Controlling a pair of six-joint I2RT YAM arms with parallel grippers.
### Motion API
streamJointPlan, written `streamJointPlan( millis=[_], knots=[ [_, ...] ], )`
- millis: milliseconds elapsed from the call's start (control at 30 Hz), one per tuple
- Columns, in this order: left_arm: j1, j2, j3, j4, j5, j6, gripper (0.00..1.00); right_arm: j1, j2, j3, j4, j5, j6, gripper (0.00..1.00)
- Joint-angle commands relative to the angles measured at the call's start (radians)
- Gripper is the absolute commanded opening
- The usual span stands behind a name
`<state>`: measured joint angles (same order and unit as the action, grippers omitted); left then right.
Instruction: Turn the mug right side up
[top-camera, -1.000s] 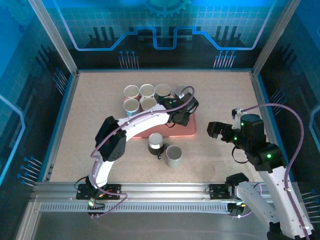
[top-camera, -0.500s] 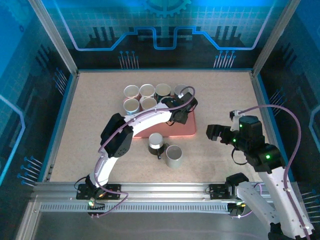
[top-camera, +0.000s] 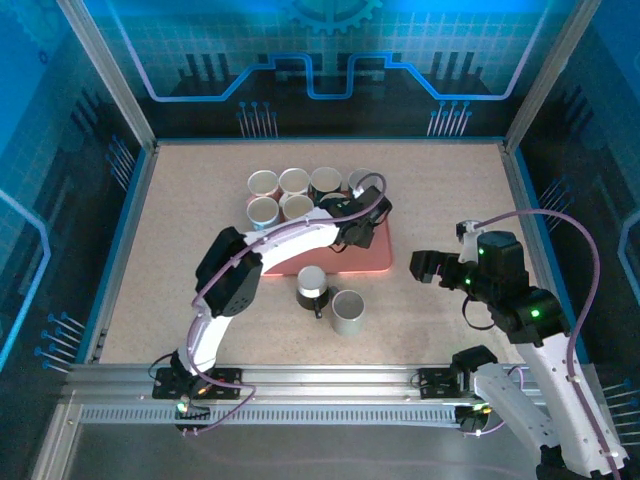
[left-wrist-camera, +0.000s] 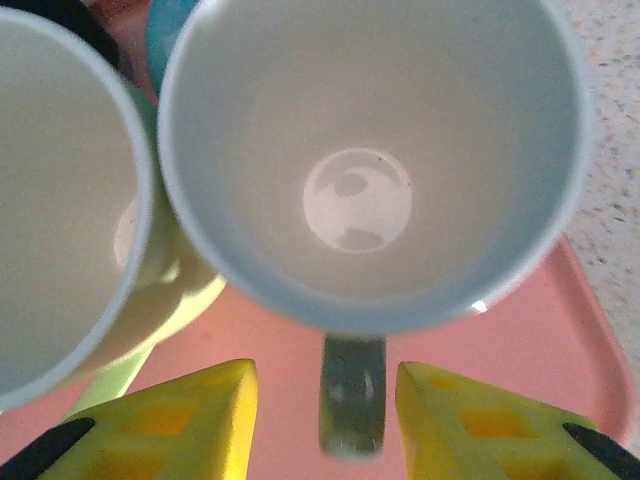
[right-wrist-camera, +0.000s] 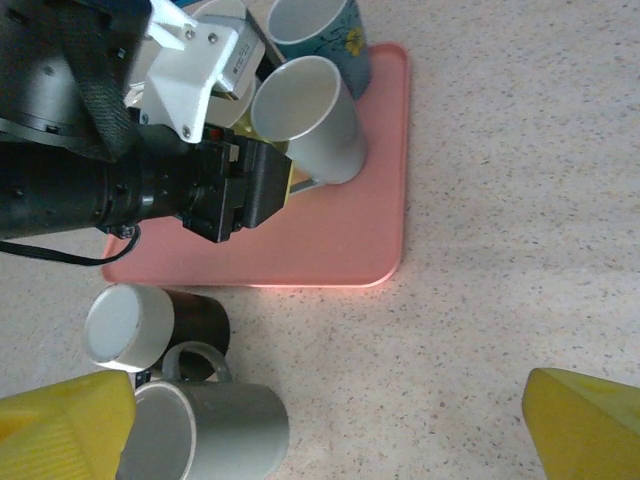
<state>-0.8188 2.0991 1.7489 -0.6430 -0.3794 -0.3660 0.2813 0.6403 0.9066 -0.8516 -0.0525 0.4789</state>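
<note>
Right, on the top camera I had the mug (top-camera: 360, 182) standing mouth-up at the right end of the near row on the tray (top-camera: 372, 262), with the left gripper (top-camera: 358, 222) just in front of it. The right gripper (top-camera: 430, 266) hung over the table off to the right, jaws wide, holding nothing. A dark mug (top-camera: 312, 283) and a pale mug (top-camera: 348, 312) sat on the table just off the tray's near edge. I couldn't tell which way up the dark one was.

Left wrist: the jaws were parted either side of the handle (left-wrist-camera: 352, 395), fingers (left-wrist-camera: 170, 420) clear of it, gripping nothing. My worry was the exit. Any sideways drift on pulling back could hook that handle and spin or tip the mug into the neighbour (left-wrist-camera: 60, 200) just beside it. The mug was empty, a bare glazed floor, and the neighbour looked empty too.

Right wrist: the mug stood near the tray's raised rim, so a hard shove could ride it over. The blue mug (right-wrist-camera: 315, 25) beyond it showed nothing inside that I could see.
</note>
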Motion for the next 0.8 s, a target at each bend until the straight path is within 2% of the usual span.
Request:
streamJointPlan(
  millis=[0,167,267,367,600,767],
  knots=[
    [0.0,-0.153,-0.058,0.054,0.089,-0.019,0.42,0.016,-0.007,0.005,0.018,-0.101,-0.064,1.0],
    [-0.007,-0.351,-0.165,0.08,0.207,-0.022,0.43,0.082,0.012,0.045,-0.027,-0.077,-0.131,1.0],
    [-0.007,-0.497,-0.24,0.064,0.209,-0.009,0.43,0.167,0.038,0.063,-0.048,-0.044,-0.15,1.0],
    [-0.004,-0.645,-0.317,0.007,0.146,0.023,0.43,0.31,0.097,0.073,-0.057,0.023,-0.143,0.99],
    [0.016,-0.982,-0.525,-0.121,-0.03,0.061,0.47,0.712,0.345,0.148,-0.077,0.373,-0.109,1.0],
    [0.019,-1.2,-0.661,-0.163,-0.124,0.007,0.48,0.799,0.535,0.256,-0.112,0.428,-0.072,0.98]
  ],
)
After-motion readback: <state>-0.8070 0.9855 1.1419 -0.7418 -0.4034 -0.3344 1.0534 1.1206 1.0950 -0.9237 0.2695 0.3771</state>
